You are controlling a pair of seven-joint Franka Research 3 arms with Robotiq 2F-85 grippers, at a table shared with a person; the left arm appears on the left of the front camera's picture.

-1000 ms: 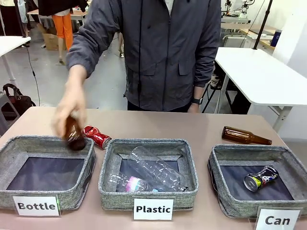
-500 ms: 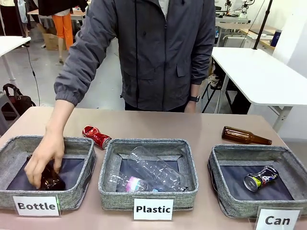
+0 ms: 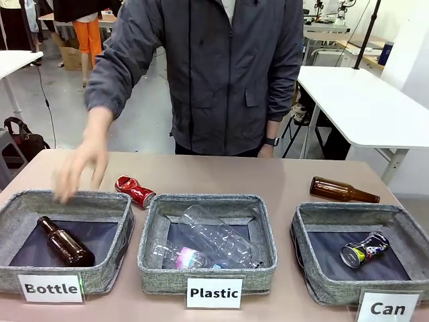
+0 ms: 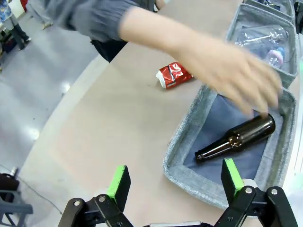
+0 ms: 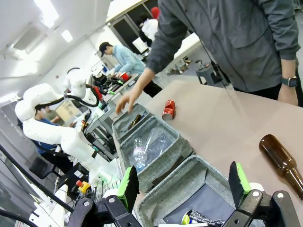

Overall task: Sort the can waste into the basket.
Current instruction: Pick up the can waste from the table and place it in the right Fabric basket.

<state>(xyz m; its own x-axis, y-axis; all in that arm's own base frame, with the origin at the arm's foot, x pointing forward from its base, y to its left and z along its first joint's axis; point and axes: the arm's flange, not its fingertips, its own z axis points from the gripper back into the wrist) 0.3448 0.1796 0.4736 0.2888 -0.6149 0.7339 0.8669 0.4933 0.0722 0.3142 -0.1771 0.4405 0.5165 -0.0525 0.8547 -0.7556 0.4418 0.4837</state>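
**One can binned, the red one waiting on the table**

The Can basket [image 3: 348,209] sits at the robot's right end of the row, and a dark printed can [image 3: 364,249] already lies on its side inside it. The red can [image 3: 135,191] lies crushed on the bare table [image 3: 221,174], well to the left of the Can basket, past the middle bin [image 3: 213,200]. A brown bottle [image 3: 343,191] lies on the table just behind the Can basket; it is not can waste. Farthest from the Can basket, the Bottle bin [image 3: 74,198] holds a second bottle [image 3: 64,241]. The person's hand [image 3: 79,166] hovers open above that bin's far rim, near the red can, with nothing seen in it.

The left gripper [image 4: 174,177] hangs above the table with its fingers spread wide and nothing between them. The right gripper [image 5: 184,182] hangs over the near side of the Can basket, likewise spread and empty.

The step in hand looks like the red can's turn. The next move calls for reaching it, closing across its dented body, lifting it clear of the bin walls and carrying it along the row to the Can basket. The person's hand is nearest, so a gripper going in would have to mind it.
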